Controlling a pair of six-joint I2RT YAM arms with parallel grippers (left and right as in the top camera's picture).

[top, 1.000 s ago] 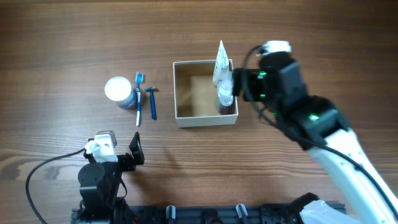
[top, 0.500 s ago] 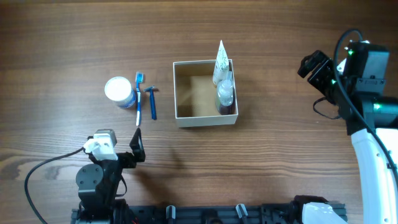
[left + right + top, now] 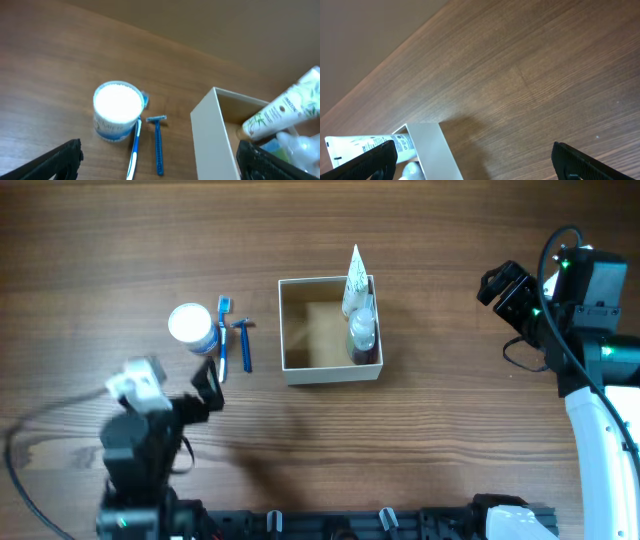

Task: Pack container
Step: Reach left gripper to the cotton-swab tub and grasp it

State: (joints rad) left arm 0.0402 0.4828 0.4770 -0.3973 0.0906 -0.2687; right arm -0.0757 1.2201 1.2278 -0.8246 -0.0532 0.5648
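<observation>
The container (image 3: 283, 330) sits mid-table, with a white tube (image 3: 354, 280) propped against its far right corner and poking above the rim, and a clear bottle (image 3: 361, 332) beside it inside. 3 items wait outside, to its left: a white-lidded jar (image 3: 190, 327), a toothbrush (image 3: 223, 340) touching the jar, and a blue razor (image 3: 243, 345) just beside the brush.

The left gripper (image 3: 208, 388) hangs near that cluster, jaws spread wide and empty. The right gripper (image 3: 497, 285) is well off to the container's right, also spread and holding nothing.

The crowding worries me. Closing on the toothbrush could nudge the jar or drag the razor along. The razor lies flat and thin (awkward to get fingers under), so it may skid rather than lift. A bump to the cardboard wall could shift the container or tip the tube out.
</observation>
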